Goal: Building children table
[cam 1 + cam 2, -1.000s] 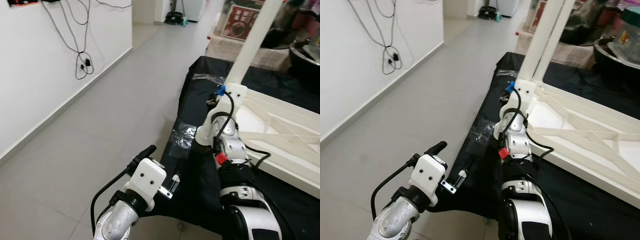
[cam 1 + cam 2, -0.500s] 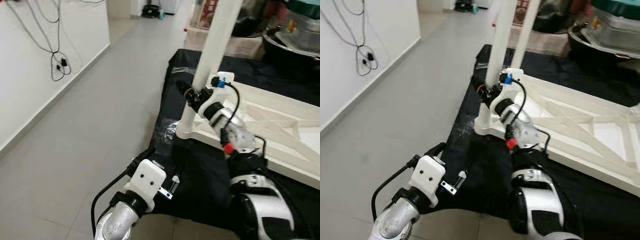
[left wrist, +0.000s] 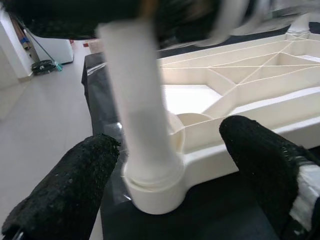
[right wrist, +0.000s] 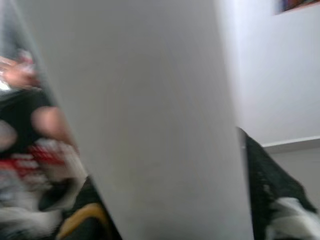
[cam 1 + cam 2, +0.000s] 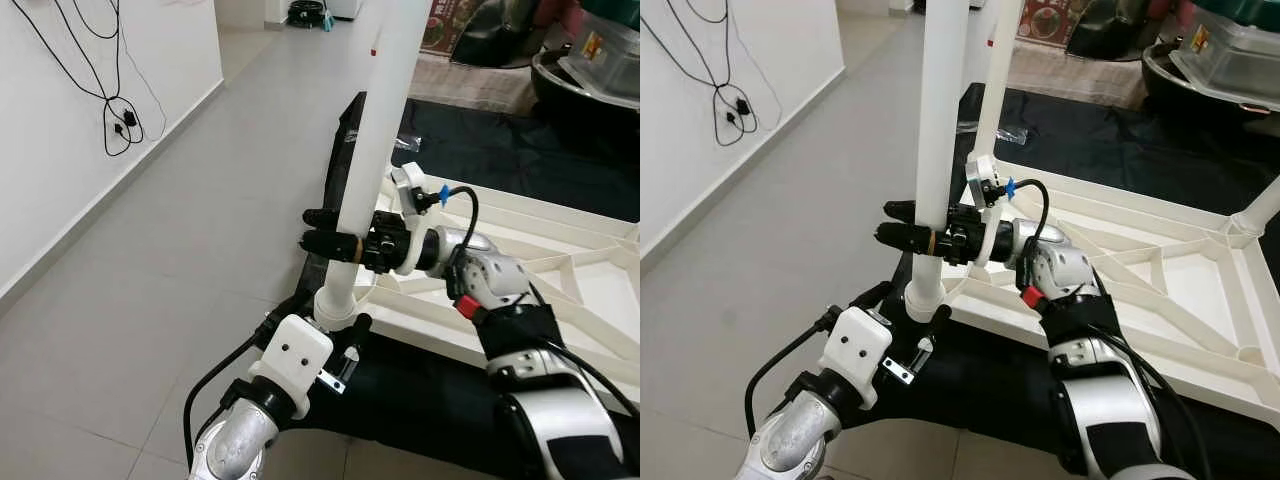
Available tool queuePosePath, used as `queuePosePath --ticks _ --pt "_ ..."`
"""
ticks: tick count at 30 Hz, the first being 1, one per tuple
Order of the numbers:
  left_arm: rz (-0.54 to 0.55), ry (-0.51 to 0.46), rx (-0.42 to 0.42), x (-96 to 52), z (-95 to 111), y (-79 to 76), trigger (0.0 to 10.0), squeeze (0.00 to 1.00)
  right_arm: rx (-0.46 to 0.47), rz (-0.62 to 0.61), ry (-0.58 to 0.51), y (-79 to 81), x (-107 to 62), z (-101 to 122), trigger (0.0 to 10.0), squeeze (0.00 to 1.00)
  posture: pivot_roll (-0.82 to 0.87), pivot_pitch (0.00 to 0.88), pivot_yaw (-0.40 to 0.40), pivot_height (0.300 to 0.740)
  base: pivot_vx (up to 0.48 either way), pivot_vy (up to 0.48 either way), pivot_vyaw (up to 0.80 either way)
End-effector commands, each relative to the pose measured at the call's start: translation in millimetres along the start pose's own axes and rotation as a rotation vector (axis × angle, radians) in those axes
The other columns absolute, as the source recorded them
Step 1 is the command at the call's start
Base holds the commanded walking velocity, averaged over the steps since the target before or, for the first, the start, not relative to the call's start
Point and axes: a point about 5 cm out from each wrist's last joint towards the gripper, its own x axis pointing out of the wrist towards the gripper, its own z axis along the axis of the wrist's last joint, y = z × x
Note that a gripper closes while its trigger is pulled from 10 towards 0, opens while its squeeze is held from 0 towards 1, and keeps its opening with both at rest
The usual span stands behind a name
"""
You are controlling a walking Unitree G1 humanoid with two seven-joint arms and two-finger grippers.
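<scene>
Right hand clenched on table leg; left hand released beside corner socket.

Bright even indoor light, sharp head views, soft shadows, blurred wrist close-ups

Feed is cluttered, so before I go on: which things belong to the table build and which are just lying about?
Job:
- white table leg, held by right hand
- upturned white tabletop frame
- corner socket
- left hand, open at socket

Lying about:
- wall cables
- black sheet
- dark pot
</scene>
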Motion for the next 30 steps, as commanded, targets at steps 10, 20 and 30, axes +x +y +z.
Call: queuePosePath --ticks 10,20,30 --pt "-0.010 0.007 0.005 -0.4 -1.4 -2.2 10.0 0.00 -0.036 -0.291 -0.036 -13.3 -3.2 -4.4 0.0 0.00 0.14 0.089 -0.092 0.740 0.000 0.000 0.00" --pt "-0.009 0.007 0.006 0.4 -1.5 -1.4 10.0 0.00 -0.103 -1.383 0.082 -53.1 -57.7 -19.3 0.0 0.00 0.13 0.095 -0.087 0.740 0.000 0.000 0.00" --pt "-0.007 0.006 0.005 1.1 -1.5 -0.9 10.0 0.00 -0.057 -1.915 0.055 -40.6 -108.2 -20.0 0.0 0.00 0.13 0.099 -0.089 0.740 0.000 0.000 0.00"
